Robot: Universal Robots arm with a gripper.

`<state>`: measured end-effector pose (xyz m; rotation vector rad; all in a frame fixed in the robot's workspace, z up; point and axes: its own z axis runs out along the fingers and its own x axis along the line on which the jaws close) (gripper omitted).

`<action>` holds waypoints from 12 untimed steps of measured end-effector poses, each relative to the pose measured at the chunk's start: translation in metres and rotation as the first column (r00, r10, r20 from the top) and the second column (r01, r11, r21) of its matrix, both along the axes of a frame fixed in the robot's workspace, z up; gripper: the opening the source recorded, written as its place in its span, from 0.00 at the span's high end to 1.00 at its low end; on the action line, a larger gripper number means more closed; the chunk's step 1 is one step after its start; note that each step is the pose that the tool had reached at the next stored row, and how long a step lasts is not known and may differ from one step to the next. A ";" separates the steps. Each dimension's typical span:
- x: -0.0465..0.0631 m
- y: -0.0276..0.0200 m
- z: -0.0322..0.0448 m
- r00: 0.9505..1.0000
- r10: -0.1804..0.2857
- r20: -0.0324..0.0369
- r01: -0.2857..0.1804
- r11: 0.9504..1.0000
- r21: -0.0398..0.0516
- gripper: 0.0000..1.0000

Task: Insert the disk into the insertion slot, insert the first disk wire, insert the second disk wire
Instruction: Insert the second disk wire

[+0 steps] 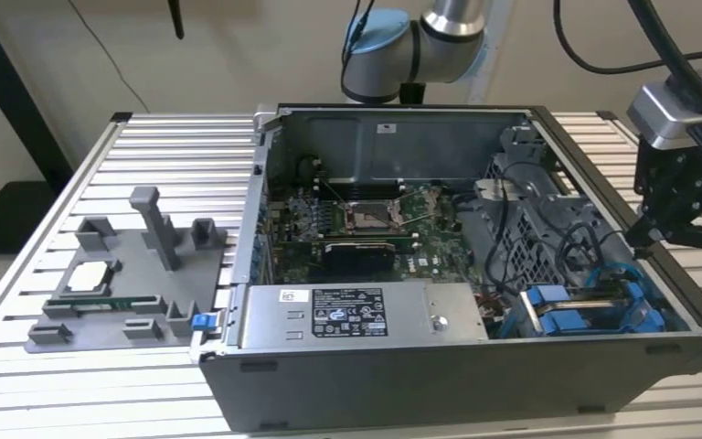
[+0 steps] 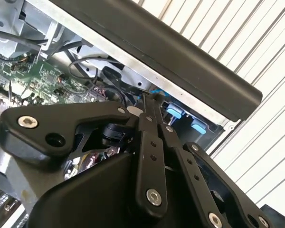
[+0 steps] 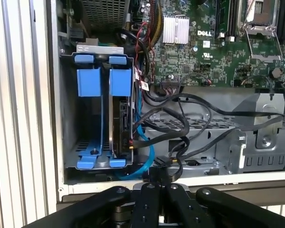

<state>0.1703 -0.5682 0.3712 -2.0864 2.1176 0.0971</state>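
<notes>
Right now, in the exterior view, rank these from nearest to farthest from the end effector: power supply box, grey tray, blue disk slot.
1. Blue disk slot, in the case corner by the end effector.
2. Power supply box, further along the case.
3. Grey tray, outside the case, exterior view's left.

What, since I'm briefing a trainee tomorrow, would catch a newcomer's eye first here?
The open black computer case on the slatted metal table, its green motherboard bared. The bright blue plastic carrier frames standing in the grey metal drive cage at the case's corner, exterior view's right, with the black gripper poised outside that wall.
</notes>
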 end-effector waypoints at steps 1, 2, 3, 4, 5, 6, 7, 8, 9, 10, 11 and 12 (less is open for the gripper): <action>0.000 -0.0015 -0.0001 1.000 0.000 -0.001 0.000 1.000 0.000 0.00; 0.000 -0.0033 0.0000 1.000 0.000 -0.001 0.000 1.000 0.000 0.00; 0.000 -0.0044 -0.0002 1.000 0.000 -0.001 0.000 1.000 0.000 0.00; 0.000 -0.0050 -0.0006 1.000 0.000 -0.002 0.000 1.000 0.000 0.00; 0.001 -0.0052 -0.0010 1.000 0.000 -0.002 0.000 1.000 0.000 0.00; 0.001 -0.0052 -0.0016 1.000 0.000 -0.002 0.000 1.000 0.000 0.00; 0.001 -0.0053 -0.0027 1.000 0.000 -0.002 0.000 1.000 0.001 0.00; 0.001 -0.0055 -0.0040 1.000 0.000 -0.002 0.000 1.000 0.002 0.00; 0.002 -0.0056 -0.0058 1.000 0.000 -0.002 0.000 1.000 0.003 0.00; 0.002 -0.0056 -0.0076 1.000 0.000 -0.002 0.000 1.000 0.005 0.00; 0.002 -0.0056 -0.0093 1.000 0.000 -0.002 0.000 1.000 0.007 0.00; 0.002 -0.0056 -0.0106 1.000 0.000 -0.002 0.000 1.000 0.009 0.00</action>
